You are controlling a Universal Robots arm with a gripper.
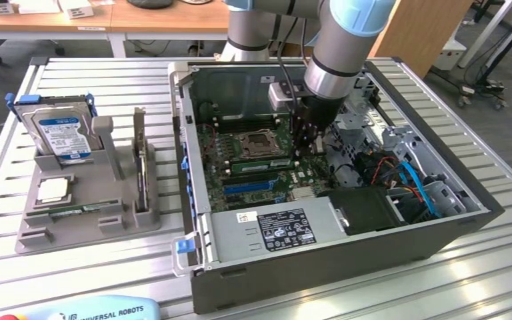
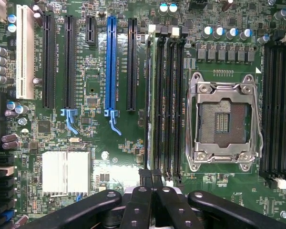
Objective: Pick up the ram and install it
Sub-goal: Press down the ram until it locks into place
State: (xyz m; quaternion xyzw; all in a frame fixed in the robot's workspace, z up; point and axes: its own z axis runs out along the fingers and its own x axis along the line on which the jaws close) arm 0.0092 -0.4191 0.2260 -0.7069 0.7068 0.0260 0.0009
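The ram (image 2: 151, 95) stands edge-on in the memory slot nearest the blue expansion slot, beside the empty processor socket (image 2: 224, 121). In the exterior view the ram (image 1: 261, 162) is a green stick just in front of the socket (image 1: 258, 141) inside the open computer case. My gripper (image 2: 151, 177) is shut, its black fingertips pressed together right over one end of the ram. I cannot tell whether they touch it. In the exterior view my gripper (image 1: 308, 148) reaches down into the case over the motherboard.
The case walls (image 1: 327, 263) surround the arm on all sides, with a power supply (image 1: 274, 230) and cables (image 1: 416, 183) nearby. Outside the case, a grey holder (image 1: 87, 220) carries a blue-labelled hard drive (image 1: 61, 133), a square chip (image 1: 53, 190), a narrow green board (image 1: 65, 213) and an upright card (image 1: 139, 157).
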